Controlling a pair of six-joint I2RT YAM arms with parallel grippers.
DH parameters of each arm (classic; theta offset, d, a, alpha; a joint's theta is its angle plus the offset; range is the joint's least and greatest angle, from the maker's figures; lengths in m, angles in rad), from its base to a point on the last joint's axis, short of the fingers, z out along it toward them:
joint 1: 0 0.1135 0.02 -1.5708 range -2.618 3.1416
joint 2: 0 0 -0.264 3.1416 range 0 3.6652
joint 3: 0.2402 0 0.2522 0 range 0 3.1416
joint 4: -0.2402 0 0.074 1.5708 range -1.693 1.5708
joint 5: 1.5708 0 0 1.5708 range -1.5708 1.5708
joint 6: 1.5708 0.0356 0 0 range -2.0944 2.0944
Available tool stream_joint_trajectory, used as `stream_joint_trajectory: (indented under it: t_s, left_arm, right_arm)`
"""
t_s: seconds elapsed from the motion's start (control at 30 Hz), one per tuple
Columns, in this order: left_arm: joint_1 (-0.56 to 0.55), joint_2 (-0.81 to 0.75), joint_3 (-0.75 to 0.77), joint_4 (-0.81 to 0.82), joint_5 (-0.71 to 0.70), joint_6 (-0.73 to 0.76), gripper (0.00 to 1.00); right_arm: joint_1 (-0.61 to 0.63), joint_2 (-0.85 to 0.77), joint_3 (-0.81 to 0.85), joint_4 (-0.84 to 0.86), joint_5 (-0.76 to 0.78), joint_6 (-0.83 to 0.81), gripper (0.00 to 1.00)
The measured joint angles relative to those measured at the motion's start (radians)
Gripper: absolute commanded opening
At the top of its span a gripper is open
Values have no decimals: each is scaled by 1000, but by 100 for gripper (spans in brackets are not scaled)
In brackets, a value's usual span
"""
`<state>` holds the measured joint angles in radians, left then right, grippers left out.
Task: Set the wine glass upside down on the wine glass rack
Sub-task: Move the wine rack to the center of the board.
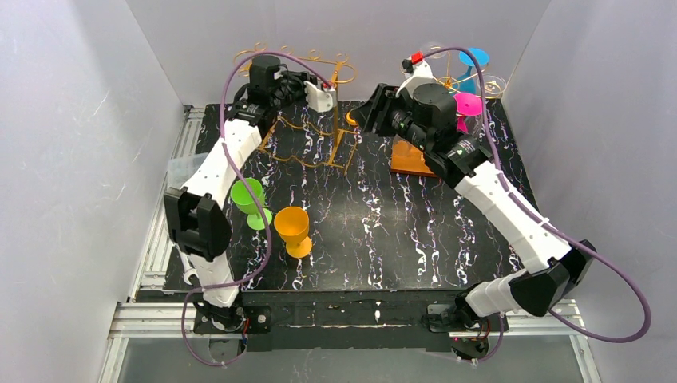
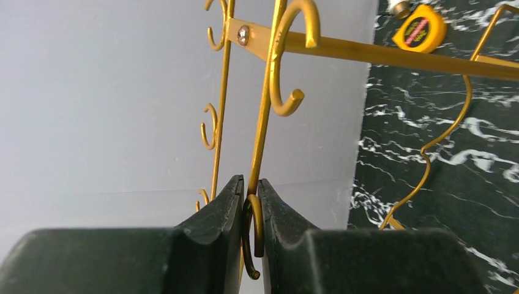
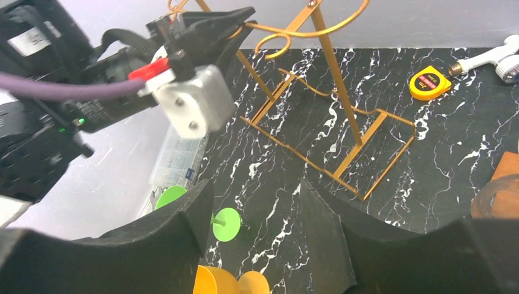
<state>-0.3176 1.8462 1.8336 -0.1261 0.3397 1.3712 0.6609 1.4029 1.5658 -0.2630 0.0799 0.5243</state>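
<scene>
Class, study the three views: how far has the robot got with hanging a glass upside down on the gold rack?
Done: no glass shows on the gold rack yet. In hand: the left gripper is shut on one rack hook; the right gripper is open and empty. Left: the green glass and orange glass sit on the table, needing picking up, flipping and hanging.

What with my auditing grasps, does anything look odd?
Yes: the jaws of the left gripper are clamped on a hook of the gold wire rack, not a glass. The green plastic wine glass and orange plastic wine glass are both ungripped.
</scene>
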Motion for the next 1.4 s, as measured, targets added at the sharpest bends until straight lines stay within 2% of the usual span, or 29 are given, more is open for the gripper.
stream_joint_trajectory:
  t_s: [0.4,0.57,0.6,0.83,1.0,1.23,1.4]
  left_arm:
    - [-190,-259,-187,-192,-146,46,9]
    - [-238,-345,-284,-199,-203,26,59]
    - [-243,-356,-296,-202,-211,18,64]
    - [-251,-366,-302,-227,-256,-89,79]
    - [-251,-365,-212,-310,-274,-225,98]
    - [-240,-370,59,-522,-265,-555,98]
    - [-150,-435,87,-566,-250,-702,93]
  right_arm:
    - [-18,-75,-80,-5,22,-3,62]
    - [-19,-127,-118,-19,34,-6,63]
    - [-19,-136,-125,-21,37,-7,63]
    - [-21,-173,-151,-29,42,-7,62]
    - [-23,-163,-154,-34,40,-7,57]
    - [-25,-72,-119,-48,37,-19,52]
    - [-26,-15,-74,-52,41,-40,44]
